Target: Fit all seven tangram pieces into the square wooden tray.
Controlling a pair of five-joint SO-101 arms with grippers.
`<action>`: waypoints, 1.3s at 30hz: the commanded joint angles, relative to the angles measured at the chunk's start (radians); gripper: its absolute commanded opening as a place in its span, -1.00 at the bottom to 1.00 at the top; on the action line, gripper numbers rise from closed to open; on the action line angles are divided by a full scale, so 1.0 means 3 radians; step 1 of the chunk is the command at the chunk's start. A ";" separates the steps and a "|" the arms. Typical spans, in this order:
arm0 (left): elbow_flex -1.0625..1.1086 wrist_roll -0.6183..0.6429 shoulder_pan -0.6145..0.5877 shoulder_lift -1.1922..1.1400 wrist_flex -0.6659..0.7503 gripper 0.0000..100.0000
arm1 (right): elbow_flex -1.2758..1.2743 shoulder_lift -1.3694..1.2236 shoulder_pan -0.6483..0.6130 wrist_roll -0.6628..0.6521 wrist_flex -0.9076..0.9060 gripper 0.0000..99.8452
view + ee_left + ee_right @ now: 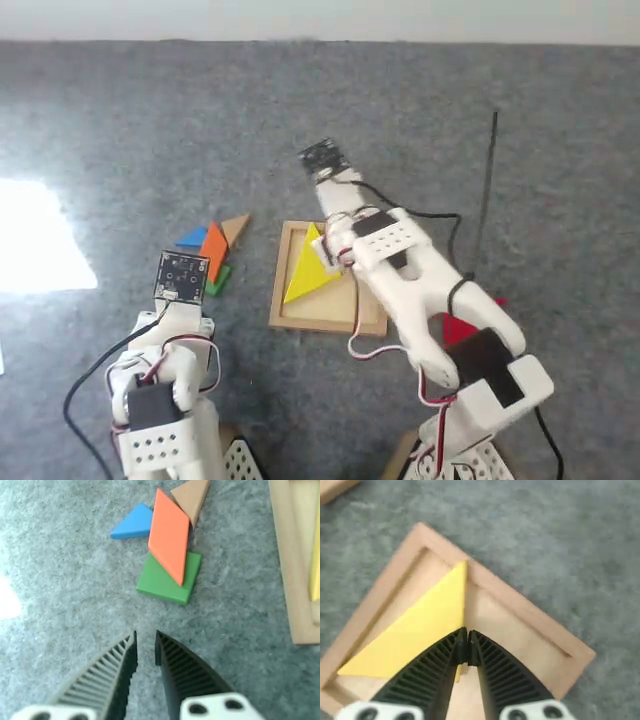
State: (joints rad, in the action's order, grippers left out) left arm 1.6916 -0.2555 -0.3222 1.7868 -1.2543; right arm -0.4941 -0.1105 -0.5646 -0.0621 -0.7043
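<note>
Fig.: yellow triangle point(415, 630) is apparently being seated in tray point(520, 601) by R gripper point(466, 632), jaws closed; it should be slid flat vs. rim. L gripper point(145, 635), jaws slightly parted, is hovering nr green square point(160, 585).

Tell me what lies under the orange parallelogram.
The orange parallelogram rests on the green square, covering part of it. The blue triangle and tan triangle meet its edges. Whether either tucks beneath it is hidden.
</note>
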 commanded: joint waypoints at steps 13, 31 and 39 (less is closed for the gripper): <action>-0.0028 -0.0020 0.0005 0.0036 -0.0015 -0.88 | 0.0179 0.0724 -0.0182 -0.0153 -0.0350 -0.99; -0.0028 -0.0020 0.0005 0.0036 -0.0015 -0.88 | -0.0675 0.2417 0.1609 -0.1478 -0.2202 -0.98; -0.0028 -0.0020 0.0005 0.0036 -0.0015 -0.88 | -0.1033 0.2770 0.1634 0.0419 -0.2258 -0.94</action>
State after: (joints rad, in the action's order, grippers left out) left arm 1.6916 -0.2555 -0.3222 1.7868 -1.2543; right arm -0.7963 0.6705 -0.0951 -0.3276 -1.4346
